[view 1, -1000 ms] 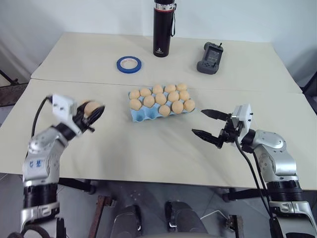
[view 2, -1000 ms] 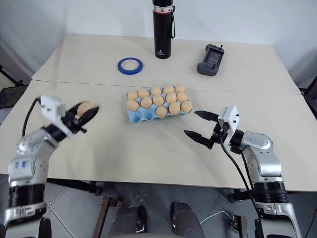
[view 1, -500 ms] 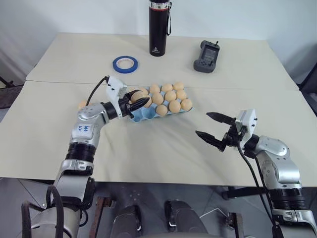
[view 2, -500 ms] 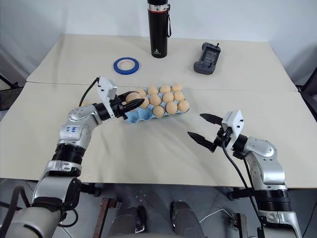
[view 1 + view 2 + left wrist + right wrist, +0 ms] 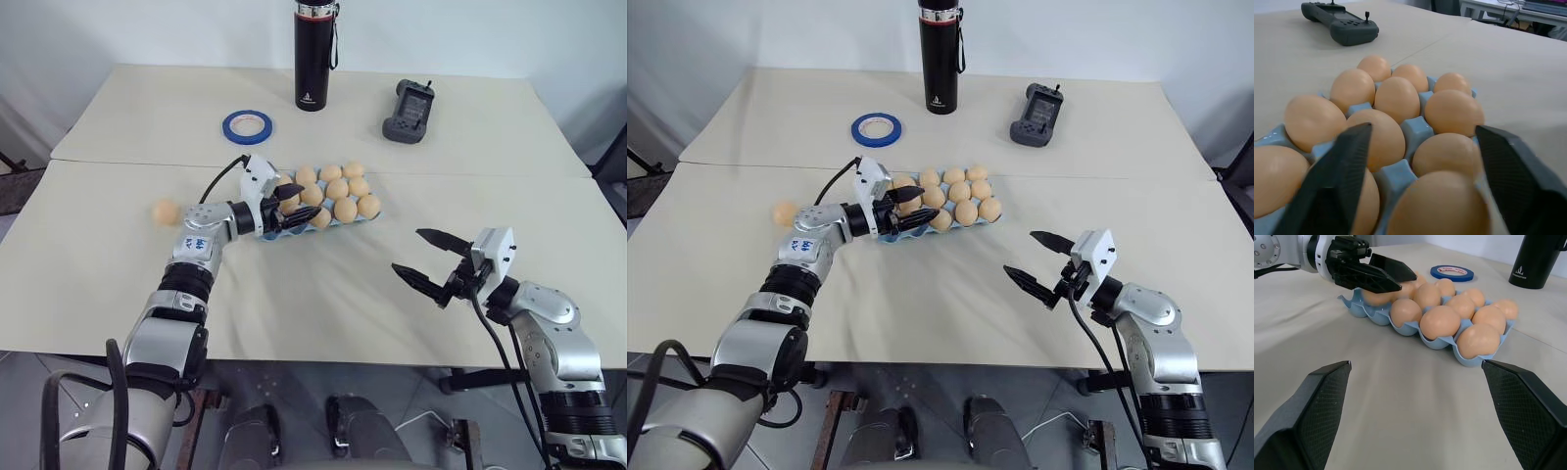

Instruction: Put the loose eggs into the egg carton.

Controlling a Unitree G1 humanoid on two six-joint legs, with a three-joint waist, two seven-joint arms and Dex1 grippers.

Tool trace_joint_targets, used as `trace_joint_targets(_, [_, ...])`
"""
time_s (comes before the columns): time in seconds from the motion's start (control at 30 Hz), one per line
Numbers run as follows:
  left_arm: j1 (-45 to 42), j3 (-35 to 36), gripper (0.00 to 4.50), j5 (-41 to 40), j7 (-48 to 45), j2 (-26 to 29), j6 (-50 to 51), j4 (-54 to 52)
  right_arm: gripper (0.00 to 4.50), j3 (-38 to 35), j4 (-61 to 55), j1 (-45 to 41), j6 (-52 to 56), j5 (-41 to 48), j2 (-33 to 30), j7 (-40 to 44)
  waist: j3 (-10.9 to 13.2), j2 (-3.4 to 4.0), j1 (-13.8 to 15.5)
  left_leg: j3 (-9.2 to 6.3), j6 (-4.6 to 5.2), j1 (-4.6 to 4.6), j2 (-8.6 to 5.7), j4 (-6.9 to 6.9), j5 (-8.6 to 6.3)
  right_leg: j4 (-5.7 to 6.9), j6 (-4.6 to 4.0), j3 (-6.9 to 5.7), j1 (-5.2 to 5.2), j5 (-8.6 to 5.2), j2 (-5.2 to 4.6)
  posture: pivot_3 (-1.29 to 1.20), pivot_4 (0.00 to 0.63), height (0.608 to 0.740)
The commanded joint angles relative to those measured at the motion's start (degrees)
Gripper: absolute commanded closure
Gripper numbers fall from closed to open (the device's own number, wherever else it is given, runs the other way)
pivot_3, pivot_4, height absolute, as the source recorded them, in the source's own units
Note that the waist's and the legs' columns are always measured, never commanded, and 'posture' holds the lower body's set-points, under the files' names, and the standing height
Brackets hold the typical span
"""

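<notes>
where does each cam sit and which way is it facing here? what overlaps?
Head stereo pair: above the table, looking forward and down; both arms, left gripper at the egg carton, right gripper, one loose egg.
Left wrist: level along its open fingers, over the carton's eggs toward the handheld controller.
Right wrist: along its open fingers, toward carton, tape ring, bottle, left gripper.
Shared: all see the carton.
</notes>
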Motion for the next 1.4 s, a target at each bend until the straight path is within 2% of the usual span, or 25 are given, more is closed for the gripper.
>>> trace_joint_targets(0.03, [-0.8,1.2,0.03,0.0,0.3,1.3,0.4,-3.0,0.00,-1.6,-1.7,-0.7,-0.6,0.7,-0.8,-0.1,0.0,0.00,0.0,0.00,0.00,0.00,0.01,-0.01,0.00,0.00,0.00,0.00,0.00,0.00,0.00,0.00,0.150,0.740])
trace_joint_targets(0.17, [0.7,1.8,0.03,-0.8,0.5,2.6,2.5,-8.3,0.00,-1.0,-0.7,-1.9,-0.6,0.4,-0.7,0.1,0.0,0.02,-0.2,0.00,-0.01,0.00,0.02,-0.03,0.01,0.02,0.00,0.00,-0.02,0.00,0.02,0.00,0.150,0.740])
trace_joint_targets(0.37, [6.9,6.6,0.03,-4.7,3.0,6.4,7.4,-24.0,0.00,-0.8,0.0,-3.5,-0.7,1.2,-0.4,1.3,0.0,0.03,-0.2,0.01,-0.04,0.01,0.04,-0.02,0.02,0.05,0.00,0.01,-0.02,0.00,0.02,0.00,0.150,0.740])
trace_joint_targets(0.53, [20.8,13.5,0.03,-8.9,4.6,13.6,14.8,-39.8,0.00,-0.7,0.1,-3.6,0.4,4.1,-0.9,5.8,0.0,0.06,-0.6,0.08,-0.08,0.11,0.09,-0.06,0.04,0.13,0.00,0.06,0.01,-0.01,0.05,0.00,0.150,0.740])
trace_joint_targets(0.73, [34.2,24.7,0.03,-13.1,11.4,17.4,20.8,-52.1,0.00,0.1,-0.6,-3.6,3.5,6.2,-2.0,9.7,0.0,0.05,0.0,-0.08,0.03,0.10,0.04,0.02,0.06,0.12,-0.01,-0.06,0.10,0.00,-0.06,0.00,0.150,0.740])
trace_joint_targets(0.83, [44.5,34.1,0.03,-15.8,15.9,16.8,23.4,-58.1,0.00,0.8,-0.1,-4.2,4.5,6.4,-2.5,11.7,0.0,0.06,-0.4,-0.06,0.18,0.15,-0.01,-0.04,-0.04,0.06,-0.01,-0.03,0.16,0.01,-0.17,0.00,0.150,0.740])
trace_joint_targets(1.03, [59.3,42.3,0.03,-19.3,20.0,14.1,26.0,-66.0,0.00,1.7,2.4,-6.4,4.2,5.0,-2.2,12.1,0.0,0.03,-0.1,-0.23,0.14,0.14,0.03,-0.11,-0.19,0.02,-0.11,-0.16,0.16,-0.04,-0.15,0.00,0.150,0.740])
trace_joint_targets(1.23, [61.0,44.1,0.03,-19.0,23.4,13.0,23.4,-63.6,0.00,3.2,5.3,-9.2,3.5,3.9,-1.4,12.9,0.0,0.00,0.0,-0.36,0.07,0.14,0.00,-0.10,-0.25,-0.10,-0.32,-0.27,0.22,0.07,-0.21,0.00,0.150,0.740])
trace_joint_targets(1.4, [57.2,40.9,0.03,-18.2,24.5,14.2,22.2,-61.9,0.00,3.8,6.4,-10.4,3.3,3.3,-0.6,13.2,0.0,-0.02,-0.2,-0.35,0.07,0.13,0.01,-0.20,-0.25,-0.14,-0.34,-0.28,0.21,0.08,-0.21,0.00,0.150,0.740])
